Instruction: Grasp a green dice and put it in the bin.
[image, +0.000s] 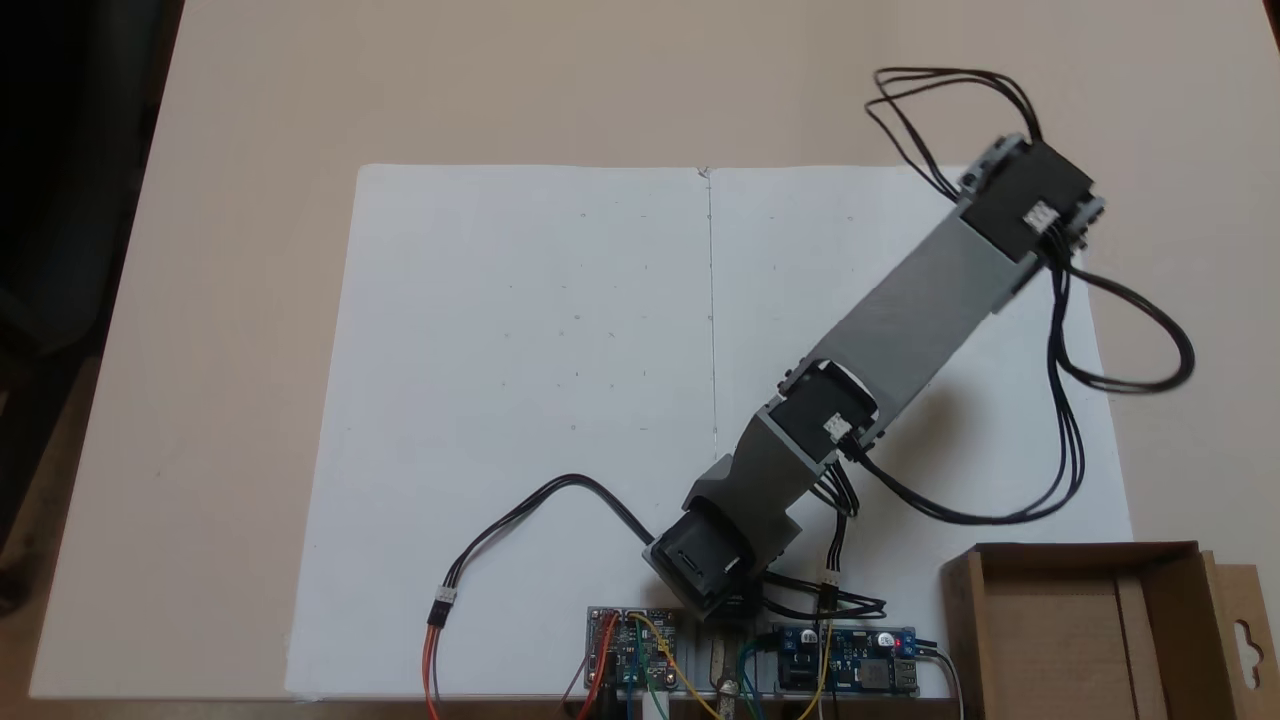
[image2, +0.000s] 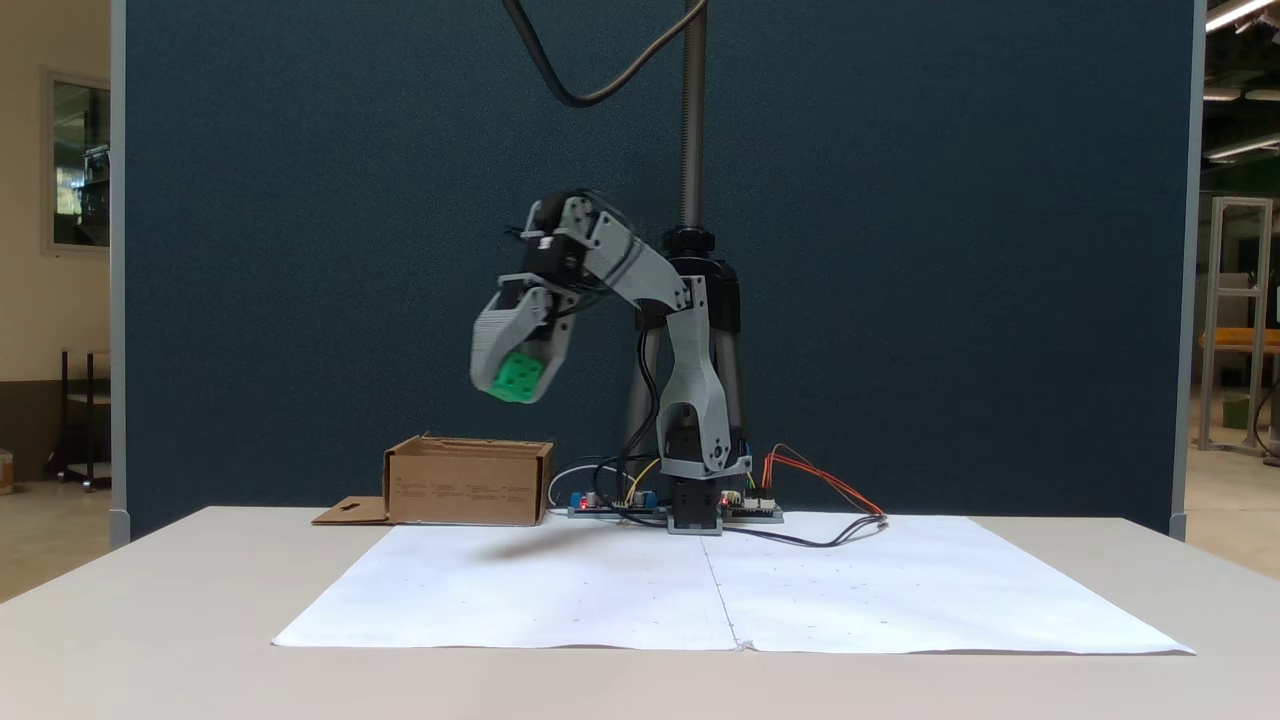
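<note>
Holding the green dice (image2: 517, 376) between its jaws, the end effector (image2: 522, 385) hangs in the air left of centre in a fixed view, not yet above the bin (image2: 468, 484) — so we judge the main risk to be a release too near its wall, with the cube striking the rim or bouncing out of so shallow a box. We also see the dice sitting low, near the jaw tips, and a jolt of the arm could shake it loose early. In the top-down fixed view the bin (image: 962, 620) lies at the lower right corner, its hang-hole flap (image: 1243, 640) at the frame edge. Beneath it all, the pale surface (image2: 150, 620) carries white paper sheets (image2: 560, 600), with circuit boards (image: 632, 648) and loose cables (image: 1120, 330) by the arm's base. Behind stands a dark blue partition (image2: 950, 250) — beyond it, at both frame edges, an open room with shelving.
</note>
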